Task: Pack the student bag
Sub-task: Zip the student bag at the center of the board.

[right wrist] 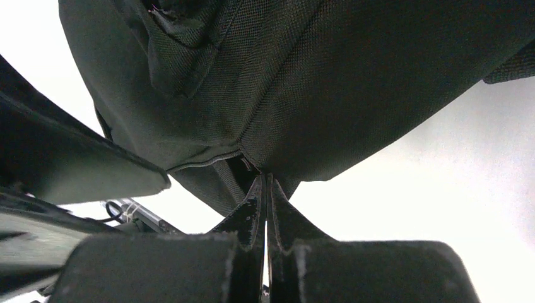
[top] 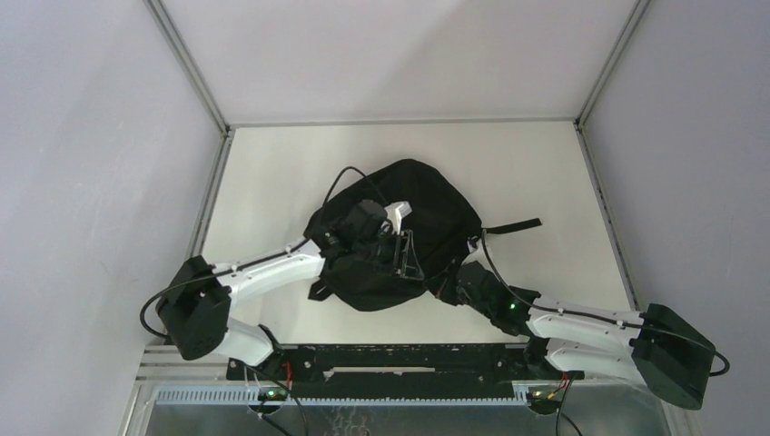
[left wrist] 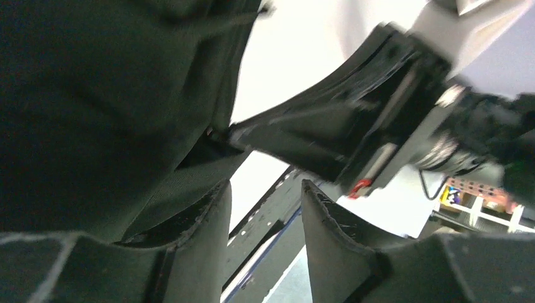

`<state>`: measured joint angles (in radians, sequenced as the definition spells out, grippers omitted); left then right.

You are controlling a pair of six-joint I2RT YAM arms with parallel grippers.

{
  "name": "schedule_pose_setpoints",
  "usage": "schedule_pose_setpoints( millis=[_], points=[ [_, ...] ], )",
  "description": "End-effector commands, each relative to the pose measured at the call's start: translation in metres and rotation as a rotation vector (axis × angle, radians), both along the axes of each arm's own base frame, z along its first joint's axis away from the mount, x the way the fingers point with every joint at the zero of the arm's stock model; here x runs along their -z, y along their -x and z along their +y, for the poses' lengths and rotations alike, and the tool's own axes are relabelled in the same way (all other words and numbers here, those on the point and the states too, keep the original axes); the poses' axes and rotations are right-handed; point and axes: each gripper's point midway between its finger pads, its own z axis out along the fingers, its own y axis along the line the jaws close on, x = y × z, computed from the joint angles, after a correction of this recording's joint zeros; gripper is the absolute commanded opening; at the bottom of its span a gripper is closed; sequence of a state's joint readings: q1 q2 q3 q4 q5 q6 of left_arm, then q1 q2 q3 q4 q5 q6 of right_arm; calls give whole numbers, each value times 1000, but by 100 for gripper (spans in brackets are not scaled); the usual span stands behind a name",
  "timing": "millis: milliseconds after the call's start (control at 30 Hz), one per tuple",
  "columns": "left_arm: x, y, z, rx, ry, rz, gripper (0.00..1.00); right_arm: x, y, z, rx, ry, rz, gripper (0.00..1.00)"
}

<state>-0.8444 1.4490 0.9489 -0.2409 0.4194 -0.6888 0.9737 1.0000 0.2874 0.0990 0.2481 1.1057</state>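
Lying in the middle of the white tabletop (top: 272, 173), the black soft fabric backpack (top: 431, 195) is being handled at its near edge. The left gripper (top: 406, 259) is hovering there, jaws apart around nothing, while the right gripper (right wrist: 265, 180) is pressing its jaws together, apparently pinching the hem.

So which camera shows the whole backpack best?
The top external view: it alone takes in nearly the whole student bag, rounded outline included. Both wrist views show only close-up patches of its black fabric.
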Motion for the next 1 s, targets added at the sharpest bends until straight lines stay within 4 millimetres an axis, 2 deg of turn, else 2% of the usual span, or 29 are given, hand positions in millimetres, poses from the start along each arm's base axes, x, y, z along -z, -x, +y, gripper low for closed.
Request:
schedule_pose_setpoints(
  millis=[0, 100, 133, 233, 267, 333, 400, 467, 600, 700, 833, 900, 967],
  points=[
    [-1, 4, 27, -96, 2, -93, 50, -7, -5, -5, -15, 11, -37, 0],
    [-10, -3, 63, -224, -22, -191, 57, -19, -3, -2, -108, 78, -112, 0],
    [-14, -5, 75, -272, -27, -206, 59, -26, -2, -1, -147, 127, -154, 4],
    [-8, -13, 118, -446, -77, -173, 62, -47, -2, -6, -216, 313, -266, 29],
    [1, -17, 137, -522, -106, -134, 64, -53, -2, -7, -232, 345, -292, 38],
    [17, -14, 162, -606, -135, -67, 69, -64, -4, -9, -240, 364, -329, 51],
    [26, -10, 175, -656, -134, -50, 81, -75, -6, -10, -231, 353, -357, 58],
    [36, -7, 184, -703, -145, -32, 85, -85, -10, -12, -211, 336, -381, 60],
    [51, -2, 189, -757, -162, 25, 85, -103, -18, -18, -174, 304, -410, 61],
    [59, -4, 187, -764, -145, 39, 85, -108, -23, -25, -154, 304, -416, 61],
    [60, -7, 181, -765, -108, 42, 74, -109, -25, -33, -143, 308, -415, 62],
    [56, -9, 181, -775, -90, 31, 59, -109, -25, -35, -140, 310, -412, 62],
    [46, -14, 182, -789, -65, -2, 34, -108, -24, -33, -153, 313, -409, 61]
  ],
)
